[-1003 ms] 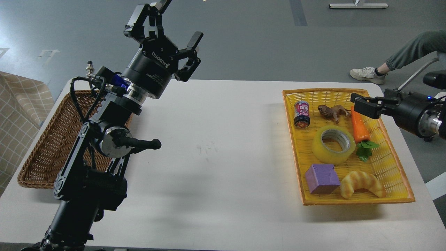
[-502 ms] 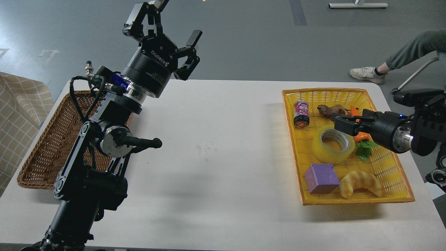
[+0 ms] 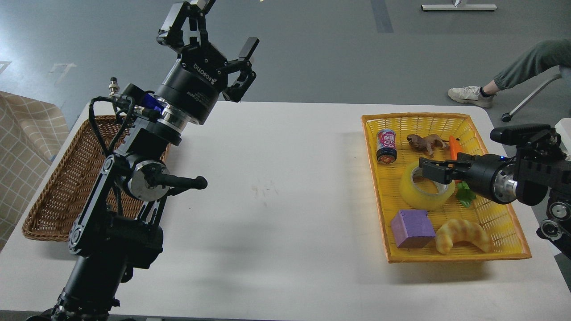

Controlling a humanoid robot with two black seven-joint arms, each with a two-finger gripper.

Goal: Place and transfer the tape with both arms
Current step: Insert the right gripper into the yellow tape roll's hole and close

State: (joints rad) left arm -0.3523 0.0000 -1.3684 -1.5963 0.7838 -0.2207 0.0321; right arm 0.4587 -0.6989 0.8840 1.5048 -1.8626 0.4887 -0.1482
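Observation:
The tape [image 3: 417,195], a yellowish translucent roll with a pale core, lies flat in the yellow basket [image 3: 504,223] on the right of the white table. My right gripper [image 3: 429,171] reaches in from the right and hangs just over the roll's top and hole; its dark fingers are seen side-on, so I cannot tell how they stand. My left gripper [image 3: 212,34] is raised high over the table's far left, fingers spread open and empty, far from the tape.
In the yellow basket are also a small can [image 3: 386,146], a toy animal [image 3: 425,142], a carrot [image 3: 453,146], a purple cube [image 3: 412,228] and a croissant toy [image 3: 463,235]. A brown wicker basket [image 3: 62,191] sits at the table's left. A seated person's leg [image 3: 513,71] is at the far right.
My right arm has swung in from the basket's far right corner, leftward and toward me, until its gripper is over the tape. The left arm has barely moved.

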